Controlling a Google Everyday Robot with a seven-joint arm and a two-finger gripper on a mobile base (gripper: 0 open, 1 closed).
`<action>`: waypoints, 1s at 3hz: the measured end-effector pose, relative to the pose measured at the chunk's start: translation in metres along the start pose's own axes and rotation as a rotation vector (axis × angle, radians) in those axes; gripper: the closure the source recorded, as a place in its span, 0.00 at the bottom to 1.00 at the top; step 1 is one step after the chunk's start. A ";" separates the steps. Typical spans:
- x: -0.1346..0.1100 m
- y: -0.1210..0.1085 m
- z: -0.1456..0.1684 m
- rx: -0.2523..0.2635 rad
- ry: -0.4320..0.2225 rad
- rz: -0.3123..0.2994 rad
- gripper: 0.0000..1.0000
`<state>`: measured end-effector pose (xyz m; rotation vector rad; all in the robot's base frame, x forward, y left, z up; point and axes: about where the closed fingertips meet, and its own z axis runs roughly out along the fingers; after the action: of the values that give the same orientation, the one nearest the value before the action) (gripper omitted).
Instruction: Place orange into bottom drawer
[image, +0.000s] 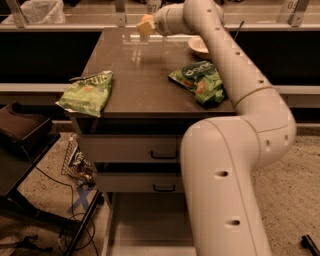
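A bare lane of the cabinet top (142, 75) is left between the left chip bag (86, 92) and the right chip bag (199, 82), below the gripper (146, 26) at the far edge, while the open bottom drawer (145, 220) is partly screened on its right by the arm (220, 200).

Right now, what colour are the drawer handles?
Black handles, camera view; gripper hovers over the far cabinet edge.
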<state>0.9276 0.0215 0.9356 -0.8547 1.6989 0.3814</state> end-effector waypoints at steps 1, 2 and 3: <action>-0.019 -0.011 -0.051 0.044 0.009 -0.024 1.00; -0.044 -0.054 -0.170 0.206 -0.006 -0.029 1.00; -0.098 -0.035 -0.313 0.330 -0.099 -0.061 1.00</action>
<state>0.7433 -0.1709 1.1298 -0.6326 1.5837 0.0946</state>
